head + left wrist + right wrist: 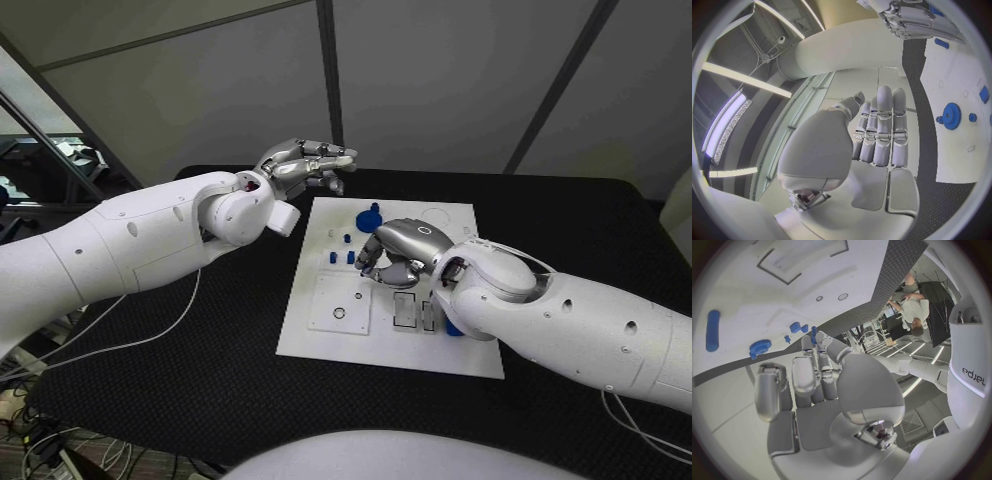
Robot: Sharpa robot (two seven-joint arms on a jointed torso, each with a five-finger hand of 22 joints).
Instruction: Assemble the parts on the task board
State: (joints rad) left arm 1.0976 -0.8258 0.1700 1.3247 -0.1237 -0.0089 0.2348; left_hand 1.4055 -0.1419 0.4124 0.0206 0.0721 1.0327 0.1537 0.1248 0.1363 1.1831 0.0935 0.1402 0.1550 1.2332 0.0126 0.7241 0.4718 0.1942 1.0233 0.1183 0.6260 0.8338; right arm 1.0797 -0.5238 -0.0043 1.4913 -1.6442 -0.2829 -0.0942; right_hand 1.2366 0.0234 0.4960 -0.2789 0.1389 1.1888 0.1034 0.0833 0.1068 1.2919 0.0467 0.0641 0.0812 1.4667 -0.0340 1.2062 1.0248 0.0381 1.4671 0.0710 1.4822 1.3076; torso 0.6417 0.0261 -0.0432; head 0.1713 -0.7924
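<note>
One blue gear (951, 116) on the task board (447, 215); left hand's fingers empty, straight, right (392, 253) curled around a small blue part

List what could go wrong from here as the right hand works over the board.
1. The right hand hovers low over the task board, close to small blue pegs; a sweep might knock them over.
2. That hand hides the parts beneath it from the head view, so a misaligned fit may go unnoticed.
3. The left hand hangs near the board's far corner by the blue gear; the arms could collide if both move in.
</note>
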